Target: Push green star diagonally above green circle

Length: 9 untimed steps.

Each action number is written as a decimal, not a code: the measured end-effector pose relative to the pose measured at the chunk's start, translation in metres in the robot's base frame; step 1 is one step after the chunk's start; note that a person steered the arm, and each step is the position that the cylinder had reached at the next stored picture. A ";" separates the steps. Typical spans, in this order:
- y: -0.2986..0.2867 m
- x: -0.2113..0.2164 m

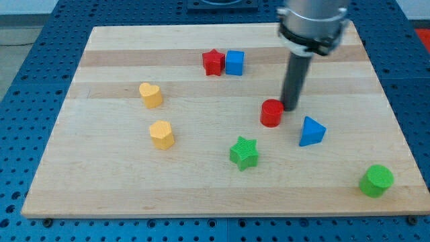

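The big wooden board [101, 195] lay flat. The arm's dark rod stood straight up, and my tip [291, 107] sat just beside the red round block [271, 113], on its right; it is a bare rod that held nothing. The green star block [244, 152] lay below, well apart from the green round block [376, 181] at the view's bottom right.

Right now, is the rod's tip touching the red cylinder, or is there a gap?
Cannot tell. In the camera view my tip sits right at the red cylinder's upper right edge, with no board visible between them, but one angle cannot confirm contact.
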<state>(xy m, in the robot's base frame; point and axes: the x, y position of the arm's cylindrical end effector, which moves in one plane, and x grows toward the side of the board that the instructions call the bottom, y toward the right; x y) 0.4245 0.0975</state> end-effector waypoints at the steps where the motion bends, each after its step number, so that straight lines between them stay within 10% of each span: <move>1: -0.028 0.023; 4: -0.129 0.051; 6: -0.119 0.127; 9: -0.067 0.123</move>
<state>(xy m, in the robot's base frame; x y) 0.5474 0.0307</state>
